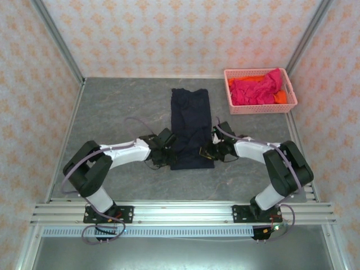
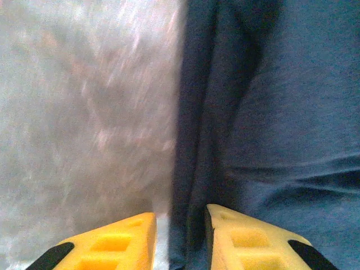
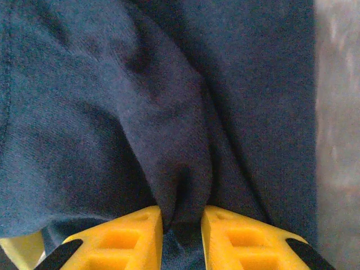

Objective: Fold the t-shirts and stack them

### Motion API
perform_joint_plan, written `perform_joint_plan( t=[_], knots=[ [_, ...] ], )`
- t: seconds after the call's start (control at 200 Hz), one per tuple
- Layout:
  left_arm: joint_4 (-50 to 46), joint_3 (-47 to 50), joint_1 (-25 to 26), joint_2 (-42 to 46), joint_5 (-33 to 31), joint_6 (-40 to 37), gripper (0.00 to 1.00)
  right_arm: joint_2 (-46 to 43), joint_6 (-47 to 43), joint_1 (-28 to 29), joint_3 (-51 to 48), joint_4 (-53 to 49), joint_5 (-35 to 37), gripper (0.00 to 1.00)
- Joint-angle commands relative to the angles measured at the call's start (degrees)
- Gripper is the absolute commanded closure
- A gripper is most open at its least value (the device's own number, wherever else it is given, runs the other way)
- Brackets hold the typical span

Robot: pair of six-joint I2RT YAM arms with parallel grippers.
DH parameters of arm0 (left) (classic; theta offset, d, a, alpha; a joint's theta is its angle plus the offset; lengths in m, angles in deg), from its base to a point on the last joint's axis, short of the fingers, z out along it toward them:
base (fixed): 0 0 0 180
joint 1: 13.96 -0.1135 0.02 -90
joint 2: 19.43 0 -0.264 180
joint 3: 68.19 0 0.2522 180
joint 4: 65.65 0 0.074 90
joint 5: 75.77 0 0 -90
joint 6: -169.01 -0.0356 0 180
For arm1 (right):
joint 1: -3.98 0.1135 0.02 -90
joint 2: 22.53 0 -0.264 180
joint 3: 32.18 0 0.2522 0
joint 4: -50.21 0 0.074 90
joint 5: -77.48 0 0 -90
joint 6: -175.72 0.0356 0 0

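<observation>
Camera above: navy shirt (image 1: 191, 121) in a long strip, left gripper (image 1: 167, 148) and right gripper (image 1: 209, 151) at its near corners, basket (image 1: 259, 109) beyond its far right corner holding magenta shirt (image 1: 256, 90) and orange shirt (image 1: 280, 98). Left wrist: left gripper (image 2: 180, 219) open around its edge. Right wrist: right gripper (image 3: 181, 216) pinching bunched cloth.

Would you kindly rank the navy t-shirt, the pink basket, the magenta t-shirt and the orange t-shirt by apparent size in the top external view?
1. navy t-shirt and pink basket: too alike to rank.
2. magenta t-shirt.
3. orange t-shirt, mostly covered.
</observation>
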Motion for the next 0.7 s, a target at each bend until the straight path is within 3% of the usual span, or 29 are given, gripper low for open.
perform_joint_plan(
  t=[0.0, 0.17, 0.255, 0.345, 0.405, 0.455, 0.565, 0.695],
  knots=[
    [-0.9, 2.8, 1.6, 4.0, -2.9, 3.8, 0.70, -3.9, 3.0, 2.3, -3.6, -5.3, 1.9, 0.73],
    [-7.0, 0.6, 1.7, 13.5, -11.2, 0.2, 0.63, -10.9, -1.8, 2.9, 0.3, -10.3, 7.8, 0.70],
    [-13.4, -2.0, -0.4, 17.7, -14.9, -3.4, 0.55, -11.8, -7.5, 4.6, 4.2, -11.3, 12.6, 0.62],
    [-18.6, -2.4, -6.2, 20.8, -15.2, -5.9, 0.47, -11.3, -15.5, 8.7, 6.8, -9.8, 20.7, 0.35],
    [-20.3, -1.3, -10.1, 23.4, -15.4, -7.2, 0.40, -11.1, -21.7, 11.9, 7.2, -6.6, 26.8, 0.11],
    [-21.2, -0.3, -13.2, 25.5, -14.8, -8.0, 0.36, -10.7, -27.2, 13.8, 7.1, -3.0, 29.7, 0.01],
    [-22.8, 0.9, -17.7, 28.7, -13.9, -9.2, 0.27, -7.9, -44.0, 18.1, 8.0, 2.6, 30.6, 0.01],
    [-23.5, 1.6, -19.7, 29.7, -13.6, -9.5, 0.26, -1.7, -58.7, 22.3, 9.6, 4.1, 29.9, 0.01]
  ],
)
